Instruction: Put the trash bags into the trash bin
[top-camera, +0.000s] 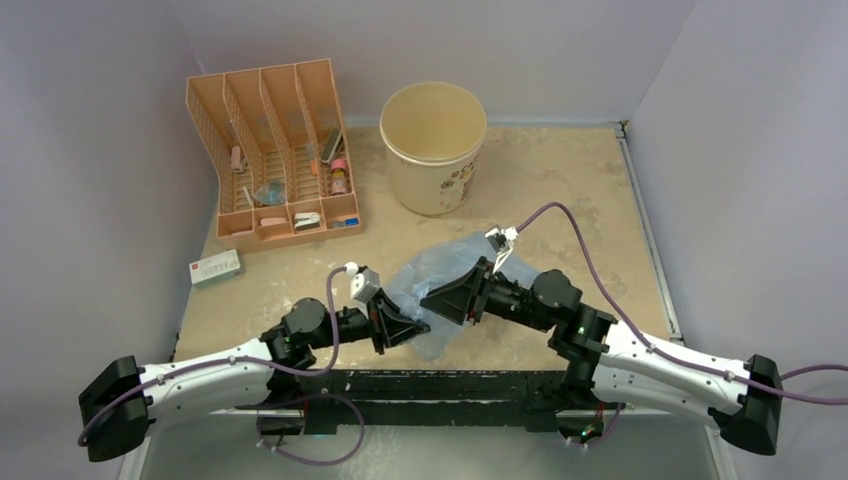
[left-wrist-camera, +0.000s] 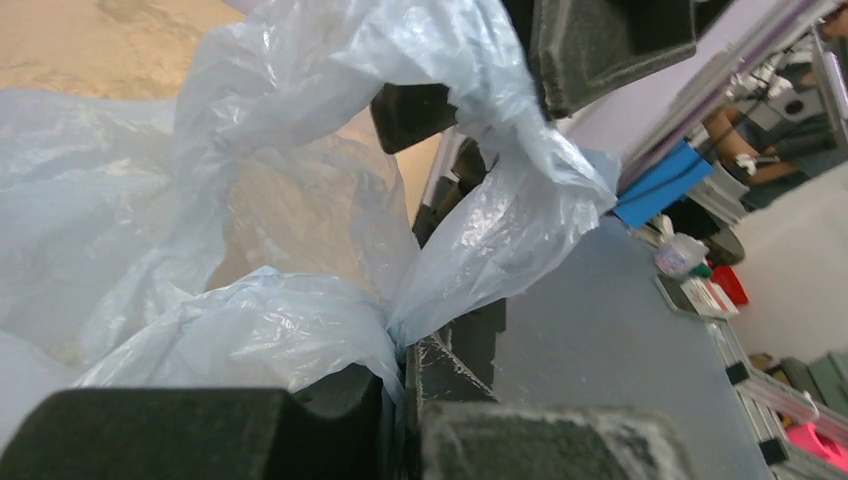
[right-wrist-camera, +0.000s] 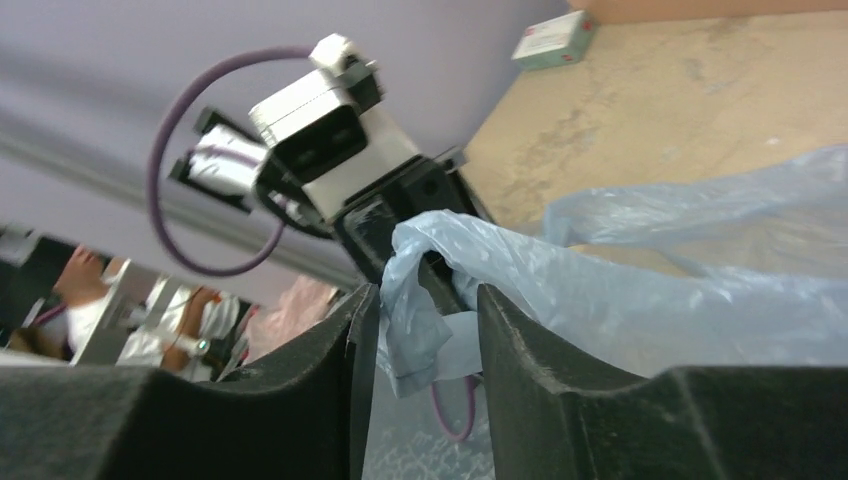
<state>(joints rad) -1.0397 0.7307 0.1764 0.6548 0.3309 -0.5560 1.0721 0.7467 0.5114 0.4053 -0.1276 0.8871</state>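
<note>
The light-blue trash bag (top-camera: 445, 275) is held up off the table between my two grippers, near the front edge. My left gripper (top-camera: 408, 325) is shut on a bunched fold of the bag (left-wrist-camera: 300, 330), pinched between its jaws (left-wrist-camera: 405, 368). My right gripper (top-camera: 438, 300) faces it with its jaws apart (right-wrist-camera: 420, 305), and a flap of the bag (right-wrist-camera: 430, 300) hangs in the gap, draped over the left gripper's finger. The cream-beige trash bin (top-camera: 433, 146) stands upright and empty at the back, well beyond both grippers.
An orange slotted organizer rack (top-camera: 270, 150) with small items stands at the back left. A small white box (top-camera: 215, 267) lies left of the left arm and shows in the right wrist view (right-wrist-camera: 548, 38). Grey walls enclose the table.
</note>
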